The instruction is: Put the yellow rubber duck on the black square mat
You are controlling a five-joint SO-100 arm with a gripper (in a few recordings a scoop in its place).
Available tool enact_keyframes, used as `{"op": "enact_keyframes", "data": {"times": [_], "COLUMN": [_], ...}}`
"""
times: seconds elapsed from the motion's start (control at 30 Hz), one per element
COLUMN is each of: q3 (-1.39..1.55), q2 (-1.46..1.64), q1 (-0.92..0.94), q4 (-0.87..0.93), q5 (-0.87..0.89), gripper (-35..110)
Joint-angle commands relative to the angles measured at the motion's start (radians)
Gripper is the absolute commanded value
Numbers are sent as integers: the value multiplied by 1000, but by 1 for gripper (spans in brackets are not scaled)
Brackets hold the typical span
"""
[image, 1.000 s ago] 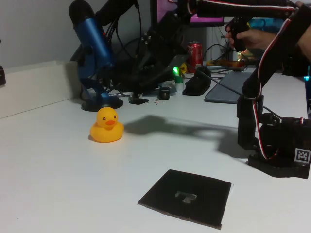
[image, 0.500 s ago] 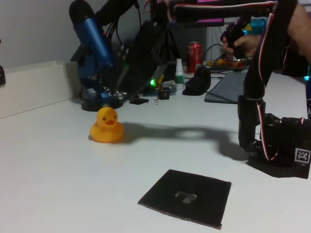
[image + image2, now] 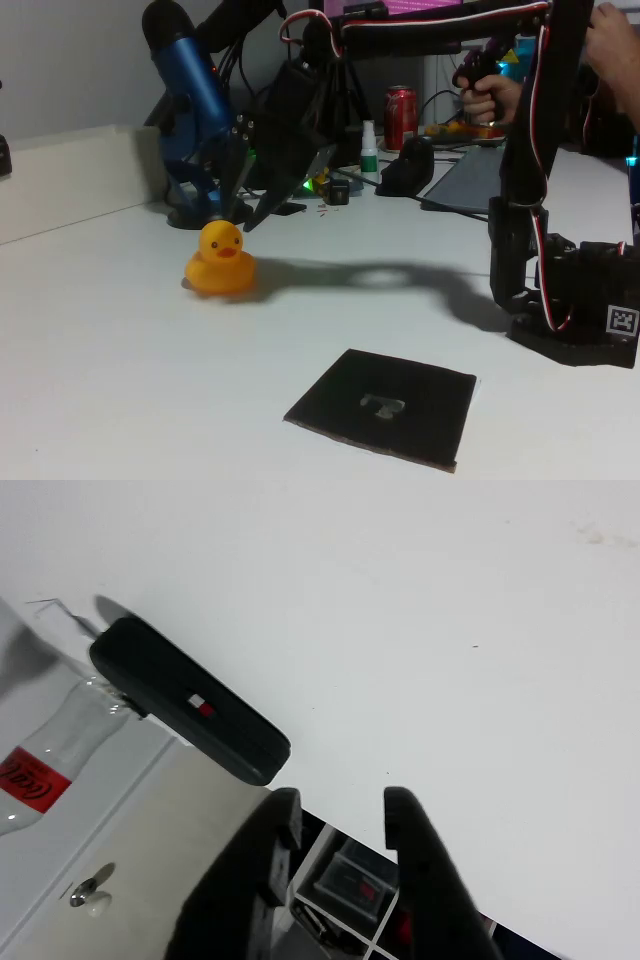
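Yellow duck is sitting on the white table, well left of the mat, as the gripper is hovering just above it, parted and empty.

The yellow rubber duck is seen upright on the white counter in the fixed view, at the left, glossy yellow-orange, with a round head, an orange beak and black dot eyes turned toward the camera. The black square mat is laid flat on the counter nearer the camera and to the right, well apart from the duck, with a pale grey T-like mark at its centre.
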Motion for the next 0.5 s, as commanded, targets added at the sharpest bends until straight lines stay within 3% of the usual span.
{"op": "enact_keyframes", "data": {"times": [0.0, 0.47], "q3": [-44, -38], "q2": [29, 31], "q1": [-25, 176], "q4": [-6, 6], "q5": [3, 3], "gripper": [10, 10]}}
